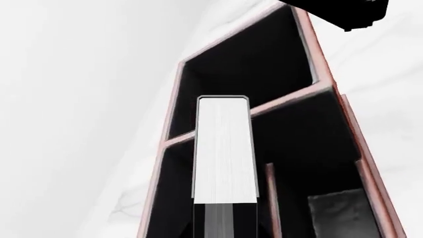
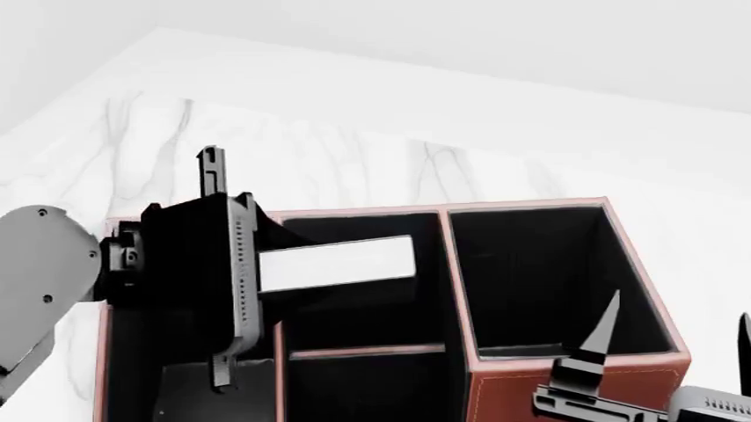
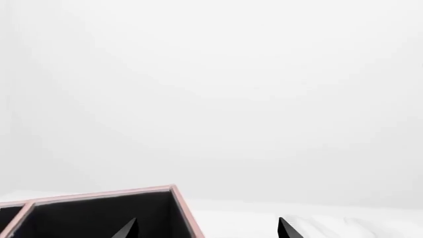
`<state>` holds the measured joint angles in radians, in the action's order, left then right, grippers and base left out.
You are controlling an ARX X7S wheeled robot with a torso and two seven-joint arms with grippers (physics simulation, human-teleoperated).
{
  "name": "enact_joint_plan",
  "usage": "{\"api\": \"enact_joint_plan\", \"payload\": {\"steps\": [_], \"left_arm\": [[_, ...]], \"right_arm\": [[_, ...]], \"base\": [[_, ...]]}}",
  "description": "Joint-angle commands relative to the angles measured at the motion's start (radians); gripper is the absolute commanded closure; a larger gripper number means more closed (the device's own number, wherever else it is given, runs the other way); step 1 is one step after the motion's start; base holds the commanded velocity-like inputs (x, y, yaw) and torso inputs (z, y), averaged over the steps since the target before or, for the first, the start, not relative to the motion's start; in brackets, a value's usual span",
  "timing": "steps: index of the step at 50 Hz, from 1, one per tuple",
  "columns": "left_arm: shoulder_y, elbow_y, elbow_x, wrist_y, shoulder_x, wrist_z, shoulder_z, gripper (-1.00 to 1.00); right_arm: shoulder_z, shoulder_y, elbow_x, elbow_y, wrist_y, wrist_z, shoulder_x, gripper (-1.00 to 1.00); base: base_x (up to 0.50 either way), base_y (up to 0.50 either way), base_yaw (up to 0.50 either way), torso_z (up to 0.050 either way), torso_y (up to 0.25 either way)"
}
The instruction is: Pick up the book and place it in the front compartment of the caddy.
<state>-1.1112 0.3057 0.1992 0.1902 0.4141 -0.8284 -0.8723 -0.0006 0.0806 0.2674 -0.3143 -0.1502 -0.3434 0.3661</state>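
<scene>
at the left of the head view, the left gripper (image 2: 241, 272) is seen over the left part of the caddy (image 2: 564, 387), its black body turned sideways. the book (image 2: 334, 264) is clamped in it, with the white page edges showing and stretching toward the right above a black-lined pocket in the middle of the caddy. in the left wrist view the book (image 1: 225, 148) is seen end on, its white pages framed by a thin dark cover, held over the pinkish divider wall between two pockets; whether it touches that wall cannot be told. further right in the head view, the taller corner section (image 2: 551, 281) is seen as a deep black pocket with a reddish-brown outer face. the caddy is set on a white marbled table (image 2: 352, 149). at the lower right, the right gripper (image 2: 674, 338) is held just in front of the taller section, its two pointed fingers spread apart with nothing between them. in the right wrist view the two fingertips (image 3: 288, 229) are seen well apart, beside a rim of the caddy (image 3: 106, 196).
</scene>
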Motion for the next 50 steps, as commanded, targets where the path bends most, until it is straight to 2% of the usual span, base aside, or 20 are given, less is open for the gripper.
{"api": "enact_joint_plan", "payload": {"steps": [1, 19, 30, 33, 38, 39, 45, 50], "left_arm": [[-0.031, 0.136, 0.011, -0.049, -0.077, -0.061, 0.006, 1.00], [-0.061, 0.341, 0.056, -0.139, -0.169, -0.119, 0.021, 1.00], [-0.091, 0.552, 0.070, -0.184, -0.239, -0.140, 0.033, 1.00], [-0.117, 0.686, 0.054, -0.240, -0.279, -0.148, 0.028, 1.00], [-0.138, 0.785, 0.052, -0.284, -0.309, -0.162, 0.027, 1.00], [-0.143, 0.823, 0.047, -0.304, -0.321, -0.157, 0.027, -1.00], [-0.140, 0.883, 0.027, -0.349, -0.339, -0.143, 0.011, -1.00], [-0.108, 0.698, 0.038, -0.235, -0.282, -0.122, 0.006, -1.00]], "right_arm": [[0.019, 0.001, -0.015, 0.026, 0.007, 0.017, -0.013, -1.00], [0.017, 0.004, -0.011, 0.069, 0.026, 0.020, -0.015, -1.00], [0.016, 0.001, -0.011, 0.079, 0.034, 0.019, -0.014, -1.00], [0.013, 0.001, -0.013, 0.080, 0.032, 0.018, -0.014, -1.00], [0.010, 0.003, -0.013, 0.095, 0.037, 0.019, -0.015, -1.00], [0.011, 0.004, -0.012, 0.093, 0.035, 0.018, -0.014, -1.00], [0.009, 0.001, -0.012, 0.097, 0.042, 0.018, -0.014, -1.00], [0.007, -0.001, -0.012, 0.091, 0.042, 0.017, -0.013, -1.00]], "base": [[0.00, 0.00, 0.00, 0.000, 0.000], [0.00, 0.00, 0.00, 0.001, 0.002], [0.00, 0.00, 0.00, 0.000, 0.001], [0.00, 0.00, 0.00, 0.000, 0.000], [0.00, 0.00, 0.00, 0.000, 0.000], [0.00, 0.00, 0.00, 0.000, 0.000], [0.00, 0.00, 0.00, 0.000, 0.000], [0.00, 0.00, 0.00, 0.000, 0.000]]}}
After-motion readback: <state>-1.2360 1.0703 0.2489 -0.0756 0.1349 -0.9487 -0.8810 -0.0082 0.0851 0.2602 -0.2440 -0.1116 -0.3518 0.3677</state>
